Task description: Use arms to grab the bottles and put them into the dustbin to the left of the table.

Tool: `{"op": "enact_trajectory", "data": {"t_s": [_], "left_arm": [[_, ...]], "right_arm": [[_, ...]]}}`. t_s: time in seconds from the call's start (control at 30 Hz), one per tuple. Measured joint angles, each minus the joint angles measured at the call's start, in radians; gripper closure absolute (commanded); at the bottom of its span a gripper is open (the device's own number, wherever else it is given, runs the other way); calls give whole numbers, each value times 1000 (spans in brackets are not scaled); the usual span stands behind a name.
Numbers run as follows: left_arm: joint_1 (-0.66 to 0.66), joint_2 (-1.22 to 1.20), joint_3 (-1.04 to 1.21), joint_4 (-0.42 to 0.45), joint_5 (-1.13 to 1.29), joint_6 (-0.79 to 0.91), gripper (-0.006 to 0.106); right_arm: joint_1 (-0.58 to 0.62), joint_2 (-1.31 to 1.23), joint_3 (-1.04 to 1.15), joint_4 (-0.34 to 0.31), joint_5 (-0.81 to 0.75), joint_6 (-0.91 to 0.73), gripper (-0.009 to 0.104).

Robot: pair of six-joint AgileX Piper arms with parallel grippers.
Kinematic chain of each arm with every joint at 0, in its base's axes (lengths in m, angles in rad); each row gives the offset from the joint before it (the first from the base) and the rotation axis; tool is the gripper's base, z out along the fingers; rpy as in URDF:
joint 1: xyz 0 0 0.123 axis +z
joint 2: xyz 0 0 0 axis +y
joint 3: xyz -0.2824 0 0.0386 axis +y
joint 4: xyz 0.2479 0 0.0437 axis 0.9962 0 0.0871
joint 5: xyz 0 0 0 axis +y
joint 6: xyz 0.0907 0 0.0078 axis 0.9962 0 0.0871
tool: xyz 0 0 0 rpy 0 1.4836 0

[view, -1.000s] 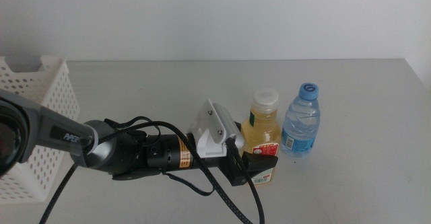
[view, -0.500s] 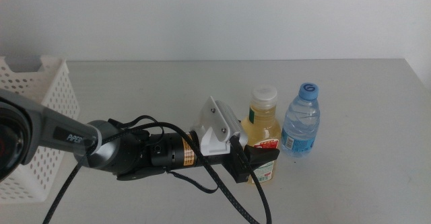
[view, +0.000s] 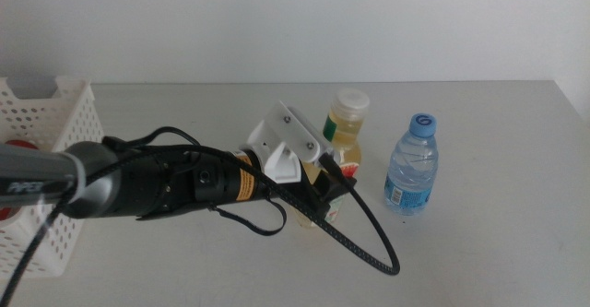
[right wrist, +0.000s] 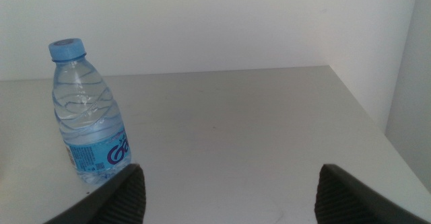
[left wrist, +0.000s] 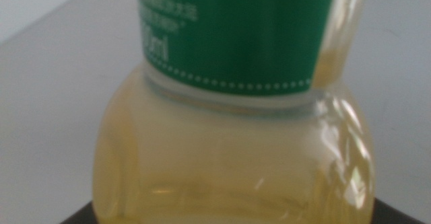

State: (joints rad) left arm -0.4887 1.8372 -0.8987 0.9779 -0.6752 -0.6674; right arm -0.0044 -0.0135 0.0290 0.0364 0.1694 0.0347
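Yellow juice fills the juice bottle, which has a white cap and a green-and-red label; it leans tilted above the desk, clenched in the left hand near the desk's middle; in the left wrist view its amber body and green label crowd the picture. Just beside it stands the water bottle, clear, blue-capped, upright, apart from the juice bottle. At the desk's left edge sits the dustbin, white and perforated; something red shows through its open top. Right hand waits released near the water bottle.
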Motion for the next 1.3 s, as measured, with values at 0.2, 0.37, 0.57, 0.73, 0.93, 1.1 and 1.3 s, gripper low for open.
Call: {"op": "enact_trajectory", "data": {"t_s": [0.2, 0.37, 0.57, 0.73, 0.93, 1.1, 1.3], "left_arm": [[0, -216, 0, -4, 214, -84, 96], [0, -386, 0, -13, 415, -102, 96], [1, -485, 0, -112, 667, -91, 96], [3, -541, -4, -371, 909, 151, 96], [78, -550, -101, -714, 1143, 505, 96], [214, -550, -225, -788, 1320, 624, 96], [388, -551, -360, -807, 1492, 714, 96]], "right_arm": [[0, 0, 0, 0, 0, 0, 31], [0, 0, 0, 0, 0, 0, 31], [0, 0, 0, 0, 0, 0, 31], [0, 0, 0, 0, 0, 0, 31], [0, 0, 0, 0, 0, 0, 31], [0, 0, 0, 0, 0, 0, 31], [0, 0, 0, 0, 0, 0, 31]]}}
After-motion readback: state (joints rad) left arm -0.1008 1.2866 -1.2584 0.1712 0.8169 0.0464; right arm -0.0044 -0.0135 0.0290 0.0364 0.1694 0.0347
